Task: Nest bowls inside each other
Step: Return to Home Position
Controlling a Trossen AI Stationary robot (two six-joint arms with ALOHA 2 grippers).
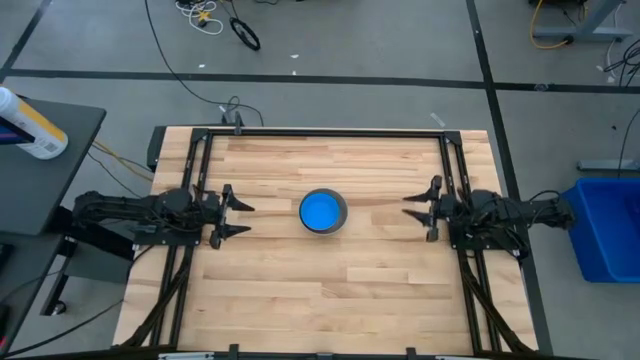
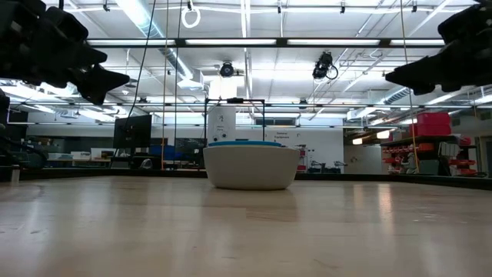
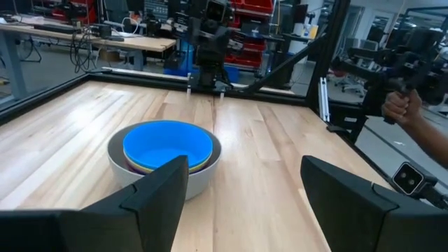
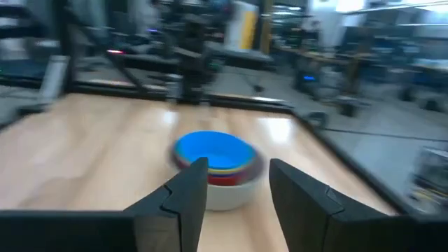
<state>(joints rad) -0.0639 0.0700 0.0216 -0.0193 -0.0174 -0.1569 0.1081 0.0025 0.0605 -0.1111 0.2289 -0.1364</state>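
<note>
At centre of the wooden table [image 1: 300, 300], small round plastic bowls [image 1: 323, 211] sit nested: light blue bowl [image 3: 168, 143] topmost, grey bowl [image 2: 250, 169] outermost. Left gripper [image 1: 240, 218] & right gripper [image 1: 412, 207] hang either side, well apart from them, both part open, empty. Nesting looks done; next: park both arms w/o nudging them.

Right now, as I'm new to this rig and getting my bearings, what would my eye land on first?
The nest of bowls at the middle of the wooden table: a light blue bowl on top, coloured rims under it, all inside a grey bowl. The left gripper and right gripper hang open on either side of it, apart from it, holding nothing.
</note>
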